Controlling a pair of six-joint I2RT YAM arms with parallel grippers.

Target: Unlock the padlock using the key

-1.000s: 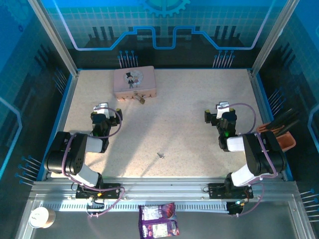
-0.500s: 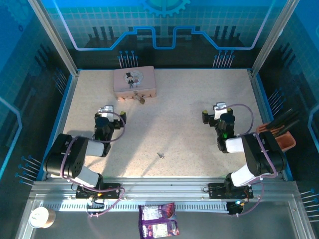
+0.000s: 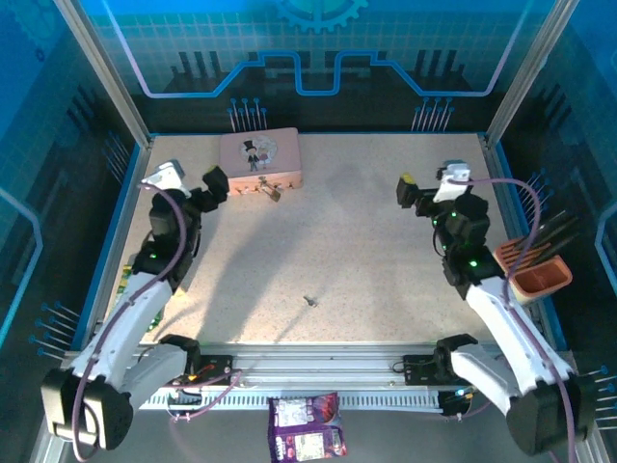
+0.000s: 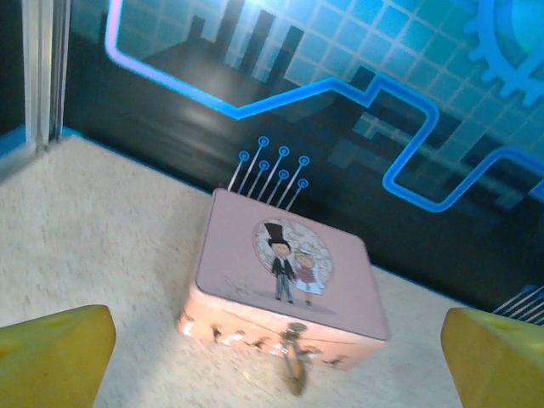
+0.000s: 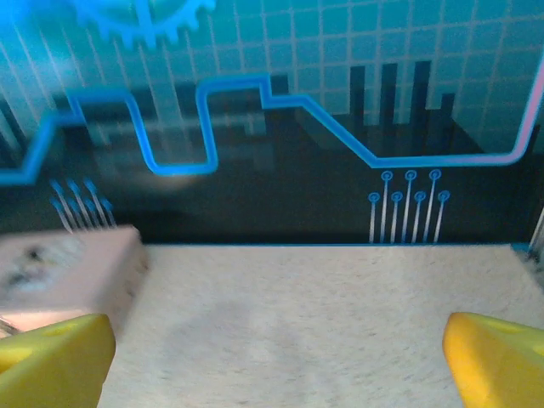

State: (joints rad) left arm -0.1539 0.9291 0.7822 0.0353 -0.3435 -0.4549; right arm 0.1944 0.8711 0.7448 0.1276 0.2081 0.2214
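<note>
Bare table [image 3: 386, 280] lies all round the key [image 3: 309, 300]. At eleven o'clock from it, the tin [image 3: 260, 159] blocks the padlock's [image 3: 273, 193] twelve o'clock side; its six o'clock side is open.

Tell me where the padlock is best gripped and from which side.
Probably grip the padlock by its brass body, across its sides, not by the thin shackle, which seems hooked through the front clasp of the pink tin. Come from above on the near side, over the table: the tin stands right behind the padlock, and the body lies out in front of it.
</note>
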